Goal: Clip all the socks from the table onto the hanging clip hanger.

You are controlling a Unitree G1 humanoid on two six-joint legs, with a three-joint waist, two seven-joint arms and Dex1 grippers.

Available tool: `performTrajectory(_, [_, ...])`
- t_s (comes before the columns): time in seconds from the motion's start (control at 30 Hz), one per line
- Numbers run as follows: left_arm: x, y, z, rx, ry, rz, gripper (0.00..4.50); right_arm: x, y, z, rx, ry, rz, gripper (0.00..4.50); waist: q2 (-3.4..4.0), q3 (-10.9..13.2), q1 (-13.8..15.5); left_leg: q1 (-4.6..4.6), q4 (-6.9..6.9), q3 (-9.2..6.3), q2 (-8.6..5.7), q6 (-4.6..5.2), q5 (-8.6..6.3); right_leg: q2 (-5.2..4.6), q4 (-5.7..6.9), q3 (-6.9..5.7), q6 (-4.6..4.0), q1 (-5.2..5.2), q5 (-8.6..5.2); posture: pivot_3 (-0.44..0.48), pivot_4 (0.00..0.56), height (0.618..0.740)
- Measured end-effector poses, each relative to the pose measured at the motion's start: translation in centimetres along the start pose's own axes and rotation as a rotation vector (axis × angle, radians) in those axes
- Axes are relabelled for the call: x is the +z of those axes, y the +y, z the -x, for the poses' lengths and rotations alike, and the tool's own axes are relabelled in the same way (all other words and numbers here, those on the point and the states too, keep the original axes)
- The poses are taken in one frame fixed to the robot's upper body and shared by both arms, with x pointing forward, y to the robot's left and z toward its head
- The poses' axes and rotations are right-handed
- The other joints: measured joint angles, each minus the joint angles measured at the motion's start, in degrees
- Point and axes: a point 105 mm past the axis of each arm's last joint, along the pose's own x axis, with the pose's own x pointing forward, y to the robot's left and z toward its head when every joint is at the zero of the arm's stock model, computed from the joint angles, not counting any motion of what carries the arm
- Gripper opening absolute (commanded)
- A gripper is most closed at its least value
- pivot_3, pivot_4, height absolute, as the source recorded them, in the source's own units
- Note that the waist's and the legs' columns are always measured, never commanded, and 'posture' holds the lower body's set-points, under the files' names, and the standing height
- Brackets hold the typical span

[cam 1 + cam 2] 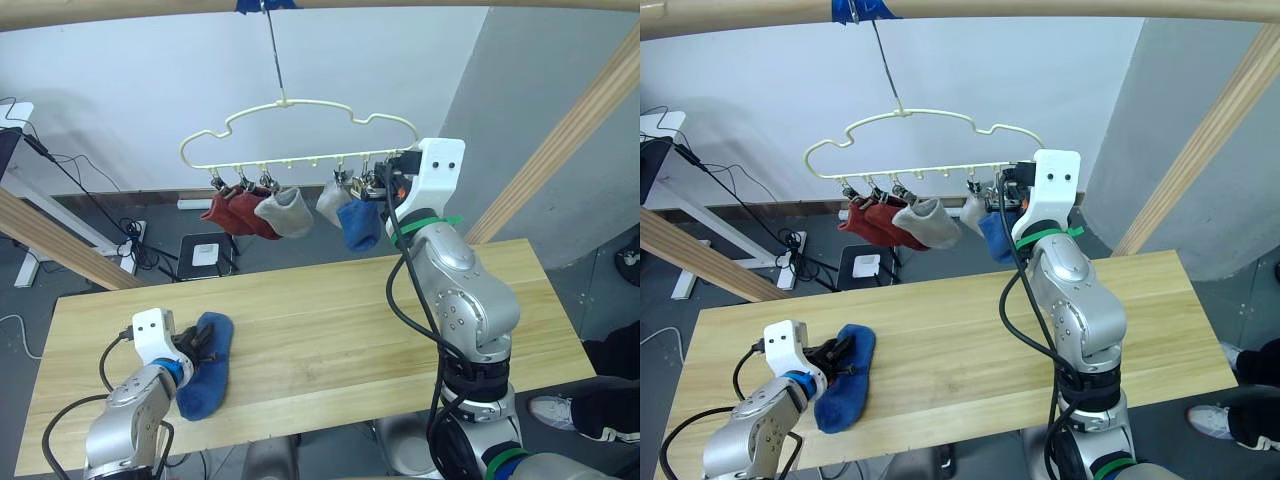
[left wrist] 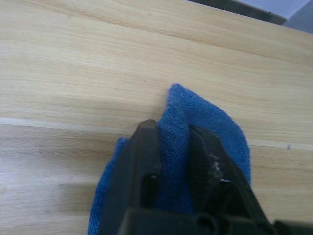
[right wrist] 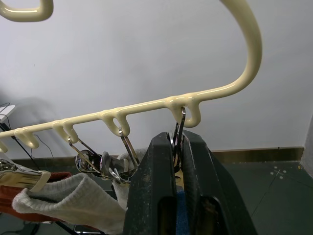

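Note:
On the left of the table (image 1: pixel 350 320) lies a blue sock (image 1: pixel 208 375), and my left gripper (image 2: pixel 171 129) is shut on a raised fold of it. The cream clip hanger (image 1: pixel 285 103) hangs above the table's far edge. It carries two dark red socks (image 1: pixel 232 212), two light grey socks (image 1: pixel 285 212) and one blue sock (image 1: pixel 358 225). My right gripper (image 3: pixel 178 139) is raised to the hanger's right end. There it is shut on the metal clip (image 3: pixel 180 125) under the last loop, just above the hanging blue sock.
The hanger's hook hangs from a round wooden rail with blue tape (image 1: pixel 265 5). Slanted wooden beams stand at the right (image 1: pixel 570 130) and at the left (image 1: pixel 50 240). Behind the table, cables and a power strip (image 1: pixel 132 240) lie on the floor. A person's shoe (image 1: pixel 560 410) shows at the lower right.

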Motion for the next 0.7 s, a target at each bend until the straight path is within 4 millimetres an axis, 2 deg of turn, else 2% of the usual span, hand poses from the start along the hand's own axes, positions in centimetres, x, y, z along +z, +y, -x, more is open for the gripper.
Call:
performTrajectory(0.03, [0.0,-0.3,0.1,-0.015,-0.003,0.009,0.07,0.0,0.0,0.0,0.0,0.0,0.0,0.0,0.0,0.0,0.0,0.0,0.0,0.0,0.0,0.0,0.0,0.0,0.0,0.0,0.0,0.0,0.0,-0.254,0.26,0.74])
performTrajectory(0.13, [0.4,-2.3,0.0,-0.125,-0.026,0.006,0.02,0.0,0.0,0.0,-0.001,0.0,0.0,0.0,0.0,0.0,0.05,-0.03,0.0,-0.01,-0.01,0.0,0.0,0.0,-0.02,-0.01,0.0,0.0,0.0,-0.257,0.261,0.74])
performTrajectory(0.3, [5.3,-12.2,0.4,-0.564,-0.185,-0.223,0.02,0.0,-0.1,0.0,-0.006,0.001,0.001,0.0,0.0,0.0,0.16,-0.06,0.01,0.04,-0.05,-0.01,0.01,-0.01,-0.06,0.03,0.03,0.02,0.02,-0.265,0.263,0.74])
performTrajectory(0.4, [7.3,-17.8,1.2,-0.791,-0.273,-0.356,0.02,0.2,-0.2,0.0,-0.008,-0.004,0.003,0.0,0.0,0.0,-0.13,-0.04,-0.03,0.1,-0.1,-0.01,0.0,0.06,-0.08,0.05,0.03,0.0,0.02,-0.279,0.263,0.74])
performTrajectory(0.47, [8.0,-20.6,2.1,-0.909,-0.323,-0.413,0.02,0.3,0.1,-0.1,0.001,-0.007,0.006,0.0,0.0,0.0,-0.57,-0.02,-0.07,0.12,-0.08,0.0,0.0,0.13,-0.11,0.08,0.03,0.0,0.02,-0.284,0.262,0.74])
performTrajectory(0.6, [8.2,-22.5,2.0,-0.969,-0.365,-0.504,0.02,0.6,0.0,0.0,-0.004,-0.013,0.007,0.0,0.01,0.0,-1.06,-0.02,-0.09,0.05,-0.08,0.01,0.0,0.16,-0.08,0.03,0.02,-0.01,0.02,-0.284,0.262,0.74])
performTrajectory(0.7, [9.5,-24.2,1.1,-0.958,-0.45,-0.547,0.02,0.6,0.0,0.1,-0.005,-0.011,0.009,0.0,0.01,0.0,-0.96,-0.04,0.01,0.07,-0.13,0.01,0.01,0.08,-0.08,0.06,0.05,0.04,0.03,-0.298,0.26,0.74])
